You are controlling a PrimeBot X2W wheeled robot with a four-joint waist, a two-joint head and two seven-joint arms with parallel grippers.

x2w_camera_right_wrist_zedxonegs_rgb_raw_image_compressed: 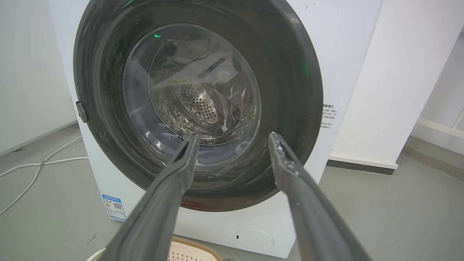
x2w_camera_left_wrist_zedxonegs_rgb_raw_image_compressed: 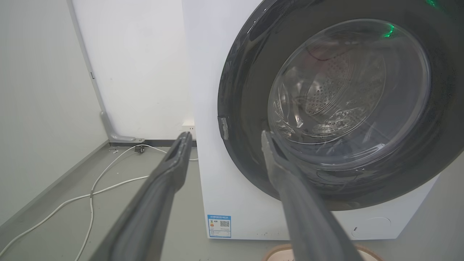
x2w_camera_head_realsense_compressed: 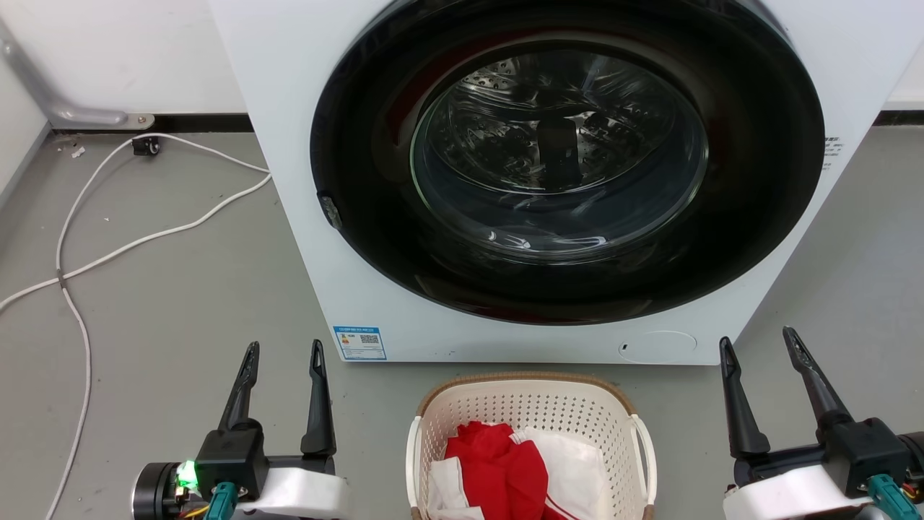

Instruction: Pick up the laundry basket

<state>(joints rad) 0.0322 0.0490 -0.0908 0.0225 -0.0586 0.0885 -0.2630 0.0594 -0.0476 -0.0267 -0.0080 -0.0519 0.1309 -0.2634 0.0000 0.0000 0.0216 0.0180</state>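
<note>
1. Laundry basket (x2w_camera_head_realsense_compressed: 538, 413) stands on the grey floor (x2w_camera_head_realsense_compressed: 180, 325), square in front of the washing machine (x2w_camera_head_realsense_compressed: 289, 144) and just beside its lower front panel. It has cream perforated walls, a brown woven-look rim and a white handle on each side.
2. A red garment (x2w_camera_head_realsense_compressed: 505, 469) and a white cloth (x2w_camera_head_realsense_compressed: 581, 466) are heaped loosely in the basket.
3. Left gripper (x2w_camera_head_realsense_compressed: 284, 348) is high, off the basket's left side. Its jaws are spread with nothing between them, and its fingers point toward the machine. Bare floor separates it from the left handle.
4. Right gripper (x2w_camera_head_realsense_compressed: 756, 336) is off the basket's right side. Its jaws are also spread and empty, clear of the right handle, and the gap is as wide as on the left.
5. The basket lies between the two grippers and neither touches it. Both sets of fingertips reach slightly past the basket's far rim toward the machine.
6. In the left wrist view, the left gripper (x2w_camera_left_wrist_zedxonegs_rgb_raw_image_compressed: 226, 134) faces the door's left half, and the basket's (x2w_camera_left_wrist_zedxonegs_rgb_raw_image_compressed: 275, 254) brown rim shows at the bottom edge.
7. In the right wrist view, the right gripper (x2w_camera_right_wrist_zedxonegs_rgb_raw_image_compressed: 233, 136) faces the door glass. The basket (x2w_camera_right_wrist_zedxonegs_rgb_raw_image_compressed: 192, 252) sits low, under the fingers on that view's left.
8. A white cable (x2w_camera_head_realsense_compressed: 144, 238) trails over the floor left of the machine.
</note>
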